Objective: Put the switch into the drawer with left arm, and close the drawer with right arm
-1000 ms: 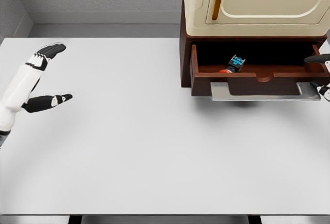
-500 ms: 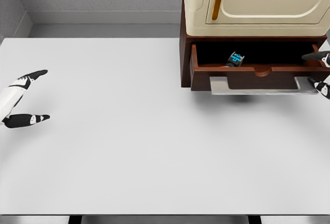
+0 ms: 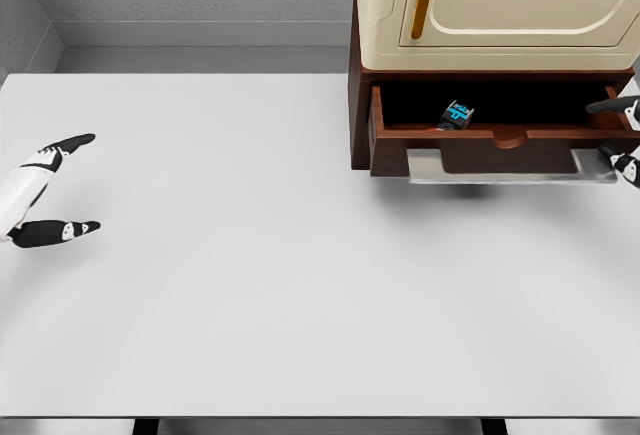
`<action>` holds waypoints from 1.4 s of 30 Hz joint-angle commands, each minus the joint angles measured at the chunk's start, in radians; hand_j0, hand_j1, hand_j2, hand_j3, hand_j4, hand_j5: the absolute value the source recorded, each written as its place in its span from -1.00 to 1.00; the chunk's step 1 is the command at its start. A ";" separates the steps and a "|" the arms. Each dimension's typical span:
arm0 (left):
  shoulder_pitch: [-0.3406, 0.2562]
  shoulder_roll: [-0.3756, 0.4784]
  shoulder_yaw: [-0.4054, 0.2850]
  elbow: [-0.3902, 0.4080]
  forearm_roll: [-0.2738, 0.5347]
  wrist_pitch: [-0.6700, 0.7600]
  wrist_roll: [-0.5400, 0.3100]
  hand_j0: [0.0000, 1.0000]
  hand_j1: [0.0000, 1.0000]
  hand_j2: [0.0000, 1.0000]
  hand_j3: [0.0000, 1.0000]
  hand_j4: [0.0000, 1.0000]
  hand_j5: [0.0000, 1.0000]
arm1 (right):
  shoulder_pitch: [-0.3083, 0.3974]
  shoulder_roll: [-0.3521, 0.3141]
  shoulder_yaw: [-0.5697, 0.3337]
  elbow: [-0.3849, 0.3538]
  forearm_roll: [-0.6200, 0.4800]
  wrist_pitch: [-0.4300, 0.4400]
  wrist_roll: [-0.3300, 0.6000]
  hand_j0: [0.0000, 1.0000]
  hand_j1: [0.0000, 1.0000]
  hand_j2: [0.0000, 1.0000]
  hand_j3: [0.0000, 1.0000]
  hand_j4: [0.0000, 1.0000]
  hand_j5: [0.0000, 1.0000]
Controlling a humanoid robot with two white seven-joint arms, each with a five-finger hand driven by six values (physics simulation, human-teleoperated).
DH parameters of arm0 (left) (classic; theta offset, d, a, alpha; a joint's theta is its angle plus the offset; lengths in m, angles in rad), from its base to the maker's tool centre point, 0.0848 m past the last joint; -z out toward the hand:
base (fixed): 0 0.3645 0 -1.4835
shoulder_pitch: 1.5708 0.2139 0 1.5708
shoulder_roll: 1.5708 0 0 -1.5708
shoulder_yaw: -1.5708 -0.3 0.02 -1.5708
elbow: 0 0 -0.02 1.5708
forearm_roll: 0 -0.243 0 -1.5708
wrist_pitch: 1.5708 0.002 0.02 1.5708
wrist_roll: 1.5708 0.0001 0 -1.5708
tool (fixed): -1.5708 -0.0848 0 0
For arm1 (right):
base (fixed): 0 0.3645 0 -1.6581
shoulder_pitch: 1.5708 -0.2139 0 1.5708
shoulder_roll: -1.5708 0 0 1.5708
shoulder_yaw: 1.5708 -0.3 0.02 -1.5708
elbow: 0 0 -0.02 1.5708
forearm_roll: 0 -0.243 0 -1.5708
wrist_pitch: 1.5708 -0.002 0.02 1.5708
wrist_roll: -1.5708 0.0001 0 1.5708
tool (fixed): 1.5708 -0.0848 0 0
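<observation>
The switch (image 3: 457, 114), a small dark block with bright blue markings on its top face, lay inside the open drawer (image 3: 500, 145), tilted against the inner side of the front panel and well to the left of our right robot hand (image 3: 618, 135). So we judged the first step done and the closing step in hand.

The drawer was dark reddish-brown wood with a plain, smooth finish, a shallow scooped notch at the middle of its front edge and a flat, pale grey metal handle (image 3: 510, 166) running as a wide bracket along the front. Our right robot hand showed only at the picture's right edge: one dark finger lay over the drawer's right end and another sat by the handle's right tip. We could not tell whether that robot hand was gripping or merely resting.

The next move, as we judged it, called for a straight push on the drawer front, away from us, until it met the cabinet (image 3: 495, 15), a rounded, glossy cream body on a brown wooden base.

Far to the left of all this, our left robot hand (image 3: 45, 187) hovered over the matte white table (image 3: 300, 285), thumb and fingers spread wide, holding nothing.
</observation>
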 commanded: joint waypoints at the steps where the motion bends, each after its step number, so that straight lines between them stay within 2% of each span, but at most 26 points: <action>1: 0.000 -0.002 0.000 -0.002 0.008 0.002 0.000 1.00 1.00 1.00 1.00 1.00 1.00 | -0.002 0.021 0.016 0.009 -0.005 0.000 0.028 0.36 0.36 0.36 0.36 0.36 0.36; 11: 0.000 -0.002 0.000 -0.001 0.006 0.002 0.000 1.00 1.00 1.00 1.00 1.00 1.00 | -0.015 0.032 0.018 0.023 -0.008 0.000 0.031 0.35 0.35 0.35 0.35 0.35 0.35; 16: 0.000 -0.003 0.000 -0.002 0.008 0.002 0.000 1.00 1.00 1.00 1.00 1.00 1.00 | -0.003 0.018 0.007 0.010 -0.025 0.000 0.028 -0.08 -0.08 -0.08 -0.08 -0.08 -0.08; 19: 0.000 -0.005 0.000 -0.002 0.008 0.002 0.000 1.00 1.00 1.00 1.00 1.00 1.00 | 0.014 0.015 -0.025 0.006 -0.033 0.000 0.028 -0.09 -0.09 -0.09 -0.09 -0.09 -0.09; 26: 0.000 -0.003 0.000 0.001 0.003 0.002 0.000 1.00 1.00 1.00 1.00 1.00 1.00 | 0.052 0.015 -0.068 -0.056 -0.042 0.000 0.027 -0.08 -0.08 -0.08 -0.08 -0.08 -0.08; 29: 0.000 -0.003 0.000 0.001 0.003 0.002 0.000 1.00 1.00 1.00 1.00 1.00 1.00 | 0.101 0.013 -0.087 -0.085 -0.048 0.000 0.027 -0.11 -0.11 -0.11 -0.11 -0.11 -0.11; 30: 0.000 -0.003 0.000 0.001 0.003 0.002 0.000 1.00 1.00 1.00 1.00 1.00 1.00 | 0.109 0.012 -0.087 -0.086 -0.047 0.000 0.027 -0.23 -0.23 -0.23 -0.23 -0.23 -0.23; 32: 0.000 -0.003 0.000 0.001 0.002 0.002 0.000 1.00 1.00 1.00 1.00 1.00 1.00 | 0.113 0.001 -0.087 -0.085 -0.047 0.000 0.028 -0.26 -0.26 -0.26 -0.26 -0.26 -0.26; 42: 0.000 -0.005 0.000 0.001 0.000 0.002 0.000 1.00 1.00 1.00 1.00 1.00 1.00 | 0.147 0.002 -0.087 -0.088 -0.045 0.000 0.030 -0.26 -0.26 -0.26 -0.26 -0.26 -0.26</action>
